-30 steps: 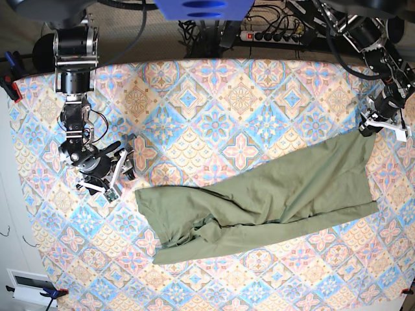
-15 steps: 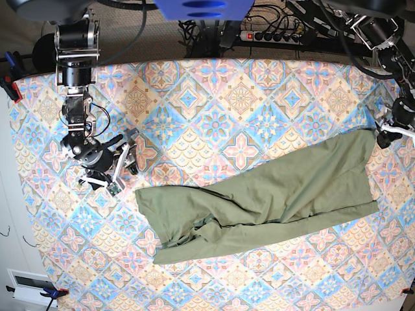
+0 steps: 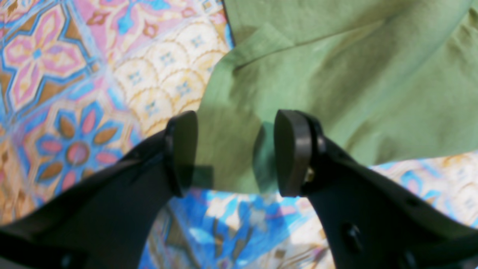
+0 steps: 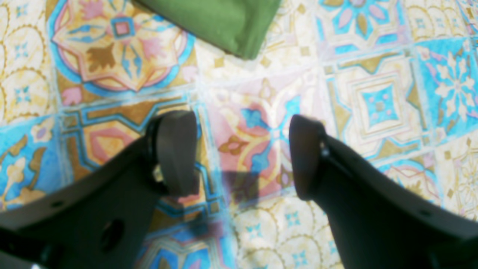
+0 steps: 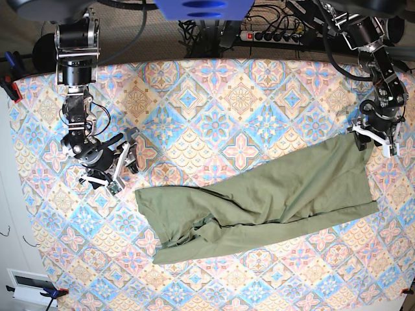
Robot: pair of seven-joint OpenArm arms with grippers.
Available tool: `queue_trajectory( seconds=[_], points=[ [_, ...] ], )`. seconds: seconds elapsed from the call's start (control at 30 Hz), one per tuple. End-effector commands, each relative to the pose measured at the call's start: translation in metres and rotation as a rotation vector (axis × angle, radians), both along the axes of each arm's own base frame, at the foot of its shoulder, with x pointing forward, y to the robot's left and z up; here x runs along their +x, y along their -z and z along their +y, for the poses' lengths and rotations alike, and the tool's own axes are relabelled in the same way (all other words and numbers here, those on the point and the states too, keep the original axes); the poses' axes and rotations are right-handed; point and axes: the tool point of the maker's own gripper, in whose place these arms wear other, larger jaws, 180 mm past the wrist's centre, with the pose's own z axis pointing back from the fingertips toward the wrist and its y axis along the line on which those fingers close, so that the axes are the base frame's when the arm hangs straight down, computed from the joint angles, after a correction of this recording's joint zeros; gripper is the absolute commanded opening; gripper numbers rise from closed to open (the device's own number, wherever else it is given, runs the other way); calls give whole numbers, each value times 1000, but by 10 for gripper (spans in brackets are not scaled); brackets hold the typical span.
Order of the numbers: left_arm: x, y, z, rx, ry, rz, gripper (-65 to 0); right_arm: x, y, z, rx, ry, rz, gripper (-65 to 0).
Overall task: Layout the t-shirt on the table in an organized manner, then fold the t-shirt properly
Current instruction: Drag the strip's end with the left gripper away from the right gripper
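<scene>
The olive-green t-shirt (image 5: pixel 259 201) lies crumpled and stretched across the table (image 5: pixel 214 110), running from the lower left up to the right. My left gripper (image 5: pixel 371 142) is open at the shirt's upper right corner. In the left wrist view the gripper (image 3: pixel 235 149) straddles that corner of the t-shirt (image 3: pixel 336 74), just above the table (image 3: pixel 74 74). My right gripper (image 5: pixel 123 170) is open and empty just left of the shirt's left end. In the right wrist view the gripper (image 4: pixel 242 149) hovers over bare table (image 4: pixel 373 101), with a t-shirt corner (image 4: pixel 224 22) ahead of it.
A power strip (image 5: pixel 272 35) and cables lie behind the table's back edge. Red clamps (image 5: pixel 11 87) hold the cloth at the left edge. A white box (image 5: pixel 29 283) sits off the front left corner.
My left gripper swung out to the right past the shirt, then came back down and left onto its upper right corner. My right gripper shifted slightly up and right. The shirt has not moved.
</scene>
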Motion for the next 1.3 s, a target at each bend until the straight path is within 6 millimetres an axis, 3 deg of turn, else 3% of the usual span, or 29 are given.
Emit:
queue_trajectory(
  seconds=[0.0, 0.53, 0.83, 1.03, 1.13, 1.23, 1.27],
  points=[
    [10, -18, 7, 21, 3, -47, -325, 15, -20, -2, 7, -1, -64, -272],
    [-3, -29, 37, 31, -86, -69, -354, 15, -20, -2, 7, -1, -63, -272],
    [-3, -21, 29, 17, -82, -58, -359, 16, -22, -2, 6, -1, -67, -272],
    [1, 2, 8, -23, -30, -4, -364, 15, -22, -2, 7, -1, -68, -272],
    [0, 5, 3, -40, -28, -3, -453, 18, -28, 0, 5, -6, -87, -272],
    [3, 4, -7, -54, -19, -18, -648, 18, -29, 0, 5, -6, -90, -272],
    [5, -2, -11, -58, -9, -24, -650, 18, -29, 0, 5, -6, -90, -272]
  ],
)
